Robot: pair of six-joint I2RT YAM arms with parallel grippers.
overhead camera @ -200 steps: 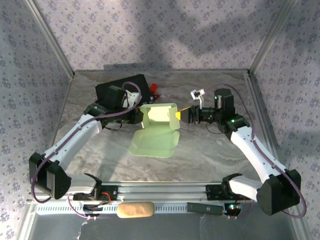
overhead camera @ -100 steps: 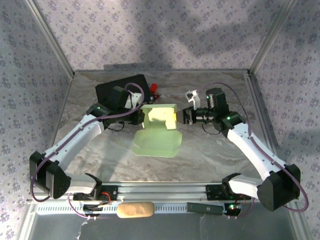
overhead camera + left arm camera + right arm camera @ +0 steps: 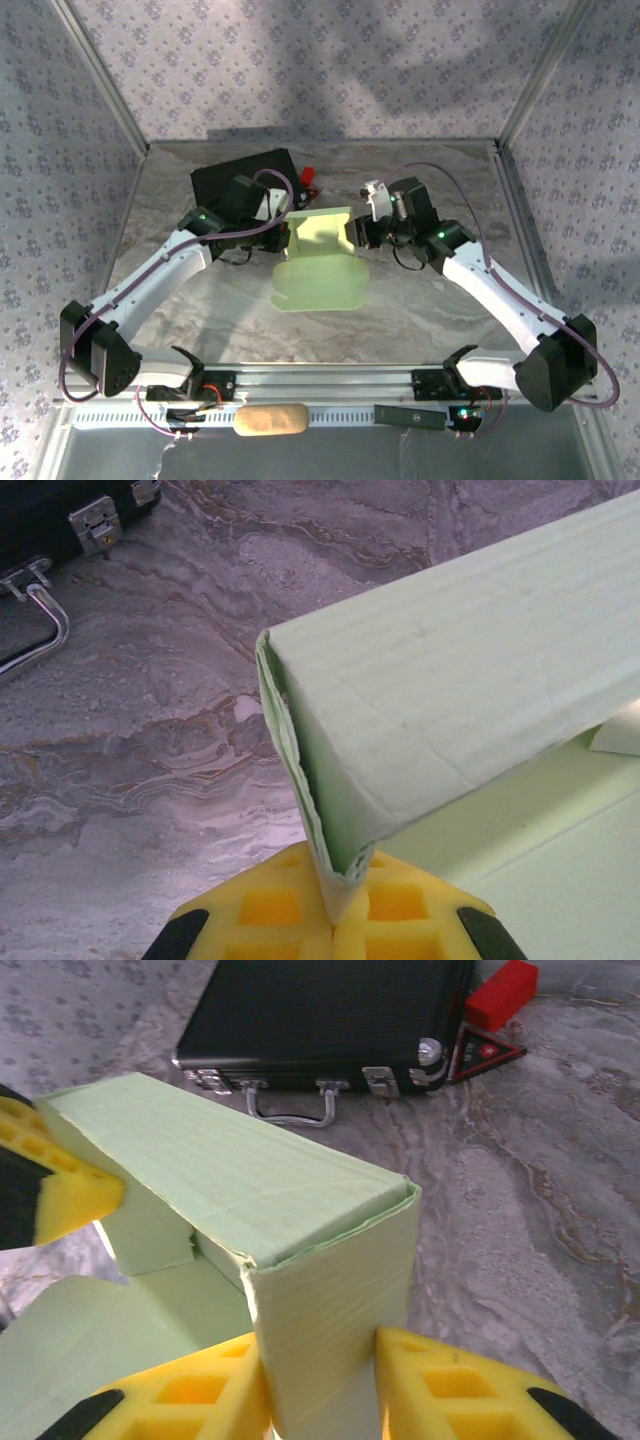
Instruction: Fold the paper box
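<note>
Two ends of the paper box point(image 3: 318, 243), at frame centre, are pinched: left gripper point(image 3: 284, 232) clamps its left edge; right gripper point(image 3: 357, 235), moved inward over the last second, clamps the right end, likely tightening the fold.

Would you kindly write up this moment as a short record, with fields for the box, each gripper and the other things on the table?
paper box: pale green, partly folded; raised section at back, flat panel on the table nearer the arms
left gripper: shut on the box's left edge
right gripper: shut on the box's right end
black case: closed, behind the box
red block: beside the case
</note>
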